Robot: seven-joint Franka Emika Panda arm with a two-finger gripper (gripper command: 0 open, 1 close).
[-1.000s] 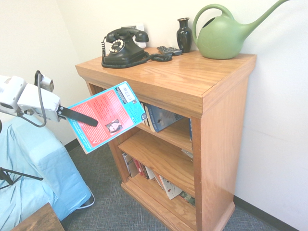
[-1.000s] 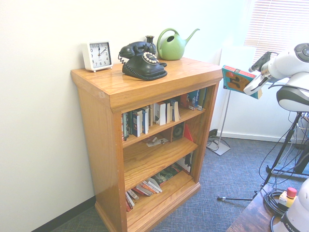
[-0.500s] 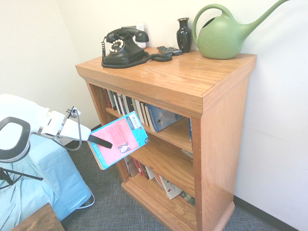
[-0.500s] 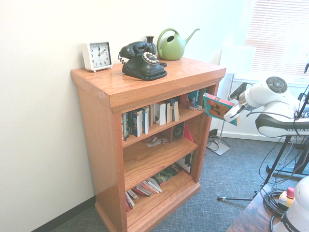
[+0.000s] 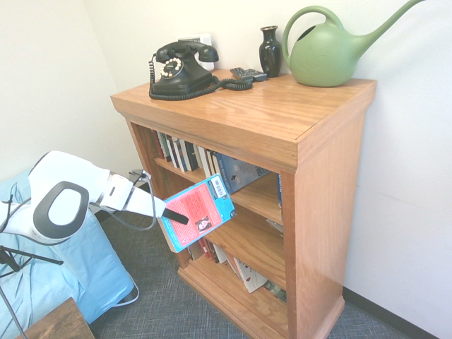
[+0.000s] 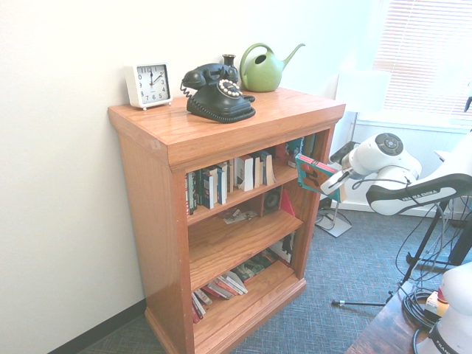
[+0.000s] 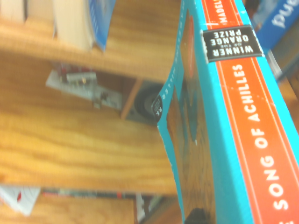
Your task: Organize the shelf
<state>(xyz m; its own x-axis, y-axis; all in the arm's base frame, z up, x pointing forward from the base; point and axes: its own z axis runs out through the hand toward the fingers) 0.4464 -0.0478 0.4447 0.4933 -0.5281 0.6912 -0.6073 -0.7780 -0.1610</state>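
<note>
The gripper (image 5: 178,217) is clamped on a teal and red paperback book (image 5: 198,212) and holds it tilted, just outside the open front of the shelf (image 5: 282,120), level with the second shelf board. To do the insertion well, the arm should turn the book upright and spine-out, line it up with a free stretch of board, and slide it in slowly without knocking the leaning books (image 5: 185,152) on the board above. The shelf stands against the wall directly ahead of the gripper, its front edge close to the book's far corner.
</note>
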